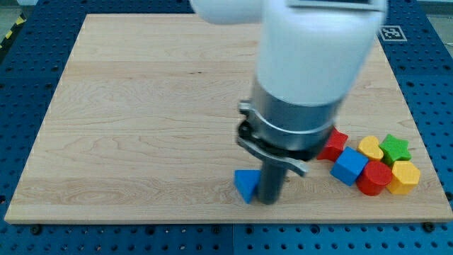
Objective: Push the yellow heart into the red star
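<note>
The red star [334,144] lies at the view's lower right, its left part hidden behind the arm's grey collar. A rounded yellow block [370,147], which looks like the heart, lies just right of the star, with the blue cube [349,165] below and between them. My tip [269,201] is down on the board near the view's bottom centre. It stands against the right side of a blue triangle [245,185], well to the left of the star and the yellow heart.
A green star [396,148], a red block [374,178] and a second, angular yellow block [404,177] are packed together to the right of the heart. The wooden board's bottom edge [212,219] runs close below my tip. A blue perforated table surrounds the board.
</note>
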### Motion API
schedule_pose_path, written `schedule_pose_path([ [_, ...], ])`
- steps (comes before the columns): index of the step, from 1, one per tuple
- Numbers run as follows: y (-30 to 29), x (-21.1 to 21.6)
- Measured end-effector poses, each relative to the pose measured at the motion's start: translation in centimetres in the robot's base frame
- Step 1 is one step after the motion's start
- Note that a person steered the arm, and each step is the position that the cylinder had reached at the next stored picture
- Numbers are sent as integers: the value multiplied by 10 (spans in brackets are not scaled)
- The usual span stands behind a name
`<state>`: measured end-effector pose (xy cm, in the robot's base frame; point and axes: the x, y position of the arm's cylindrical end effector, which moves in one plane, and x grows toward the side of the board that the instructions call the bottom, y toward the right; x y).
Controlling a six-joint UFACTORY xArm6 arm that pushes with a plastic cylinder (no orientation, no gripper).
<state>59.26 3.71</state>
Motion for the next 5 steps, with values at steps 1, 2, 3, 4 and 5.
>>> schedule_pose_path([
  [1,-46,-19],
  [2,-85,-32],
  [3,-69,-30],
  [4,0,-4],
  [5,74,18],
])
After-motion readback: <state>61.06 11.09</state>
